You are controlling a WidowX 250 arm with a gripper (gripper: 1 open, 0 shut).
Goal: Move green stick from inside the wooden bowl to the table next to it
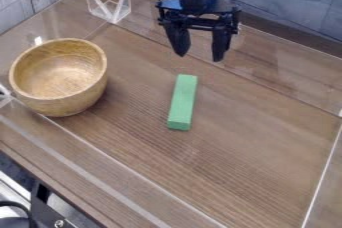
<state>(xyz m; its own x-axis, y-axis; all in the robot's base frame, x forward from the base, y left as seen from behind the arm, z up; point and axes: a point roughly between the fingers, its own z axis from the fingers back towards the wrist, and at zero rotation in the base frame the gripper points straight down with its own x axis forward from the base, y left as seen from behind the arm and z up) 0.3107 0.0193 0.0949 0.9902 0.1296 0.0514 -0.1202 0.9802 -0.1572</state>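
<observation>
The camera looks down at a brown table (254, 162) with wood lines running across it. Clear plastic walls (80, 167) stand along its edges.

The green stick (182, 102) lies flat on the table, out in the open near the middle. It is a bright green bar, long and thin, with flat sides and square ends. It is almost straight up and down in the picture, leaning just a little, so its far end sits a bit more to the right than its near end. Nothing touches it.

The wooden bowl (58, 75) sits on the left side of the table, close to the clear wall. It is round and light tan, with a thick rim and wood lines inside. It has nothing in it. The stick is to the right of the bowl, with a strip of bare table between them.

The black gripper (198, 48) hangs above the far end of the stick, pointing down. Its two fingers (177, 40) are spread wide apart and hold nothing. There is a clear gap between the gripper and the stick.

A small clear folded piece (107, 4) stands at the back, beyond the bowl.
</observation>
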